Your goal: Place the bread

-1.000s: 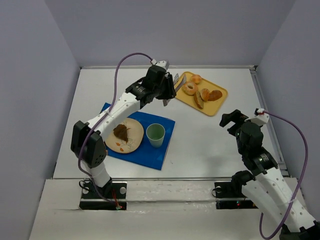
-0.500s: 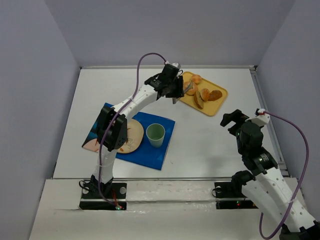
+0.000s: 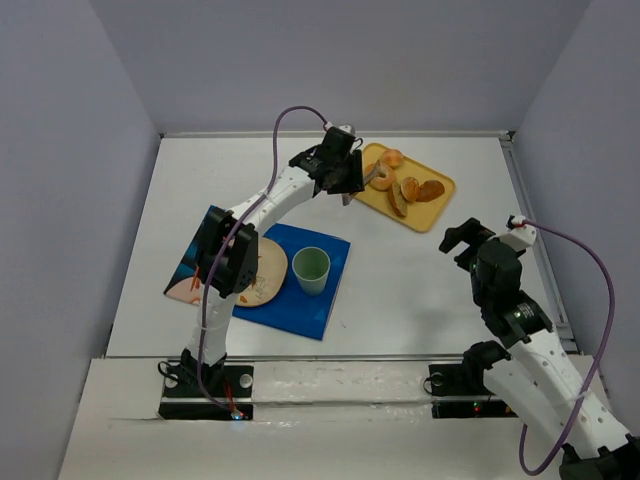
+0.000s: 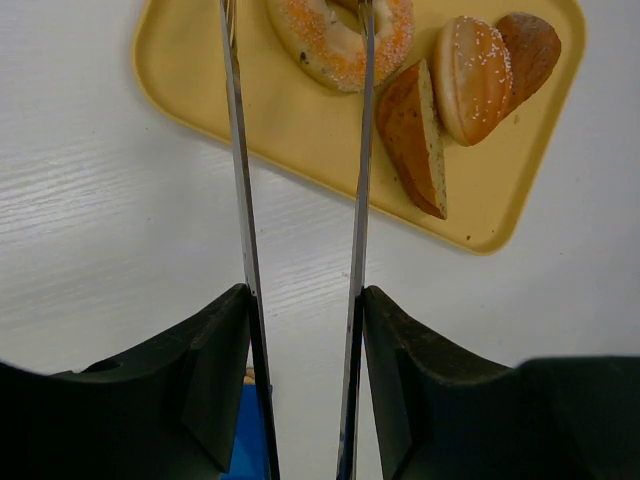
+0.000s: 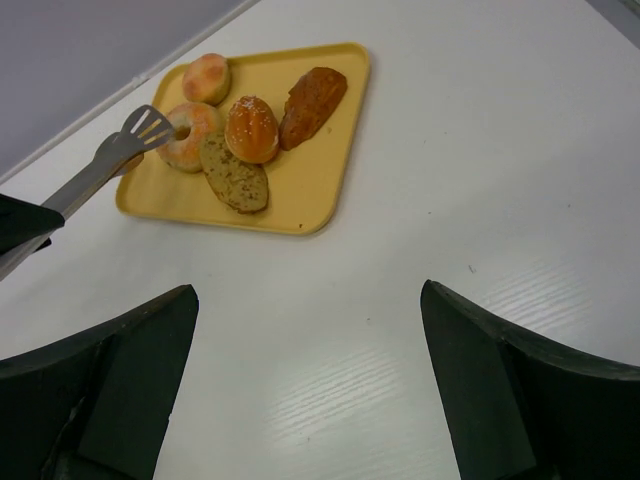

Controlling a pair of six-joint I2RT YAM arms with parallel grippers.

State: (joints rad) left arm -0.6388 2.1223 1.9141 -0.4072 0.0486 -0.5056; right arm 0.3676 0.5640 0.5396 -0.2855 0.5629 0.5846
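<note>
My left fingers [image 4: 215,350] clamp thin metal tongs [image 4: 240,150], their blades part-open over the sugared ring-shaped bread [image 4: 320,50] at the left end of the yellow plastic tray [image 4: 180,70]. I judge nothing is lifted or placed yet. My right fingers [image 5: 120,380], spread wide and empty, hang above the white worktop [image 5: 400,200] right of the tray.

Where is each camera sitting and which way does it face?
Top external: overhead from behind, looking down on the table; left arm, right arm show.
Left wrist: looks along the tongs onto the yellow tray; own fingers show.
Right wrist: looks obliquely across the table at that tray; spread fingers show.
Both wrists share tray and tongs.
</note>
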